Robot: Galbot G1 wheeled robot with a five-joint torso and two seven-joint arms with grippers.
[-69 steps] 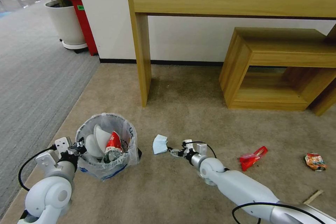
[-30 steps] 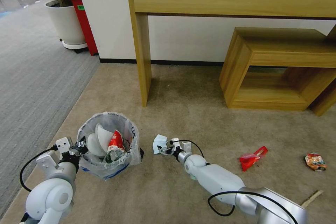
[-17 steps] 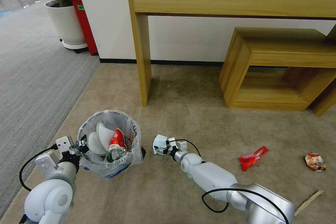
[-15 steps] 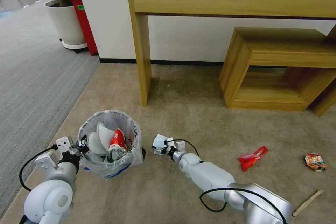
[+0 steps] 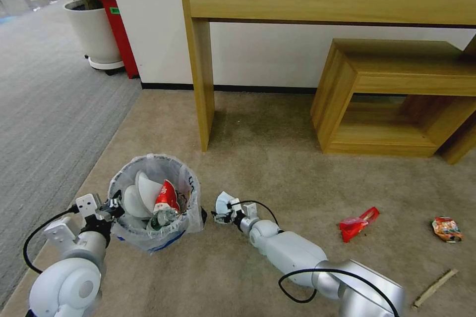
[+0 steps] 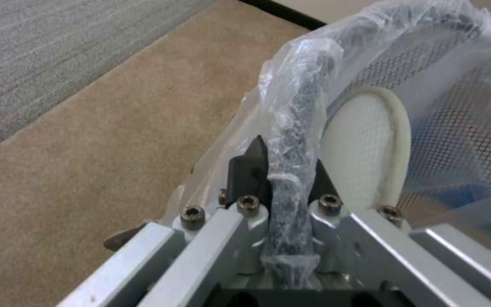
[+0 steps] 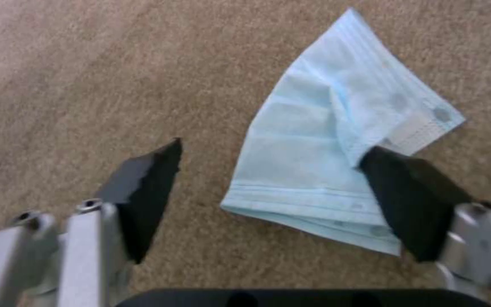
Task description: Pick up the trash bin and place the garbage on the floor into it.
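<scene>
The trash bin (image 5: 190, 189), lined with a crinkly plastic bag, sits on the beige floor (image 5: 277, 168) at the lower left. White slippers (image 5: 140, 197) and a red wrapper (image 5: 166, 195) lie inside it. My left gripper (image 5: 112, 208) is shut on the bag-covered rim (image 6: 305, 102), which passes between its fingers (image 6: 249, 166). A pale blue mask (image 5: 221, 200) lies just right of the bin. My right gripper (image 5: 219, 215) stands open over the mask (image 7: 313, 140), one finger (image 7: 410, 200) touching its edge. Farther right lie a red wrapper (image 5: 359, 222), an orange packet (image 5: 446, 229) and a wooden stick (image 5: 435, 287).
A tall wooden console table (image 5: 202, 84) stands against the wall, with a low wooden shelf unit (image 5: 386, 99) under it at the right. A white planter (image 5: 94, 32) and a red stand (image 5: 119, 29) are at the far left, beside grey ribbed carpet (image 5: 44, 109).
My right arm has reached left until its open fingers straddle the mask, whose near edge is nudged up. The bin, held by my left gripper, has shifted slightly away.
</scene>
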